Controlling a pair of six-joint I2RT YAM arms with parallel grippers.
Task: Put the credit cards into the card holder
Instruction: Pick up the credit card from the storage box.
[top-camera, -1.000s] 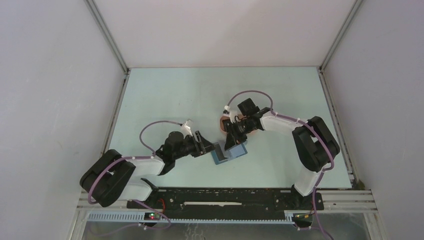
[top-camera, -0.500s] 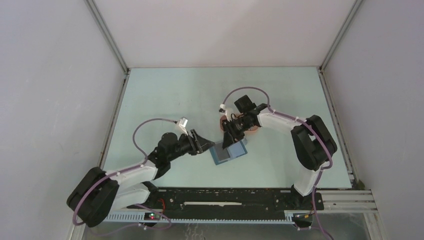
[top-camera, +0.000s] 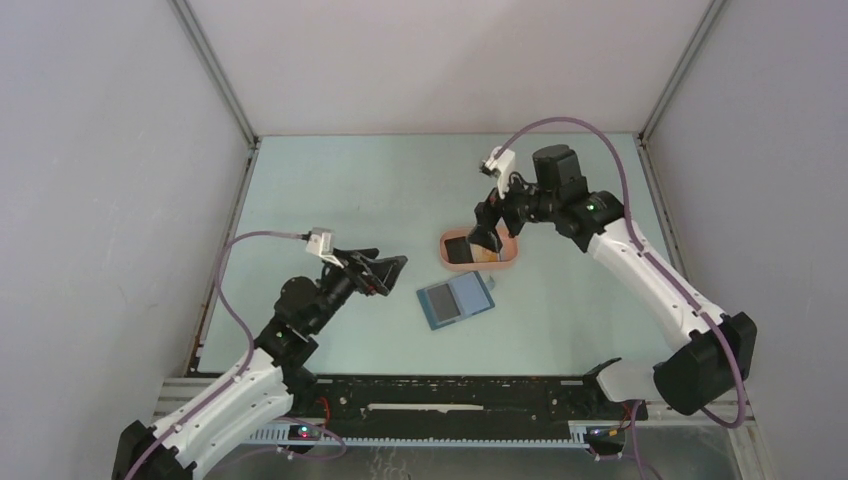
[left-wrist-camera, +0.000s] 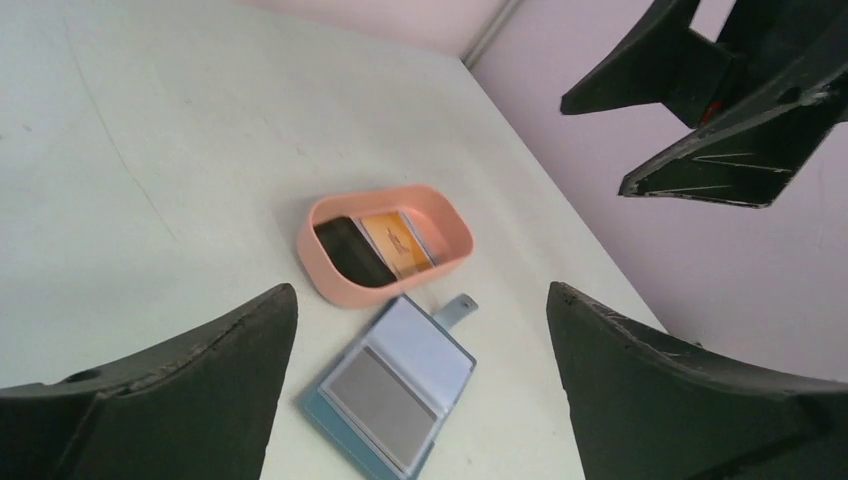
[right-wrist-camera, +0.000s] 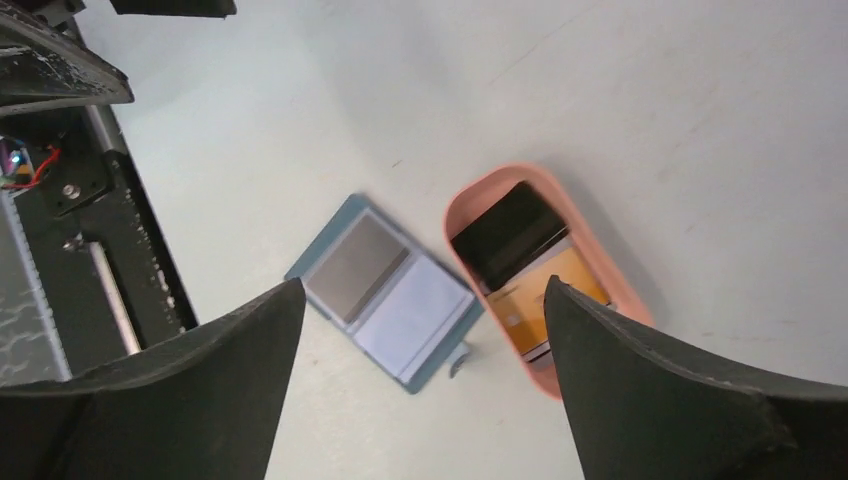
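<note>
Between my arms, card holder (top-camera: 456, 300) lies open flat, just beside pink tray (left-wrist-camera: 330, 285) holding black card (left-wrist-camera: 352, 252), orange card (left-wrist-camera: 397, 243). My left pincer (top-camera: 392, 258), right pincer (top-camera: 488, 225) gape empty. Fetch step, I judge: next lower right pincer onto black card

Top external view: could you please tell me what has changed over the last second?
The left end effector drew back leftward from the card holder; the right end effector rose and retreated above the pink tray. Both opened, letting the holder go; it now lies flat and open. The tray and its credit cards stayed put.
</note>
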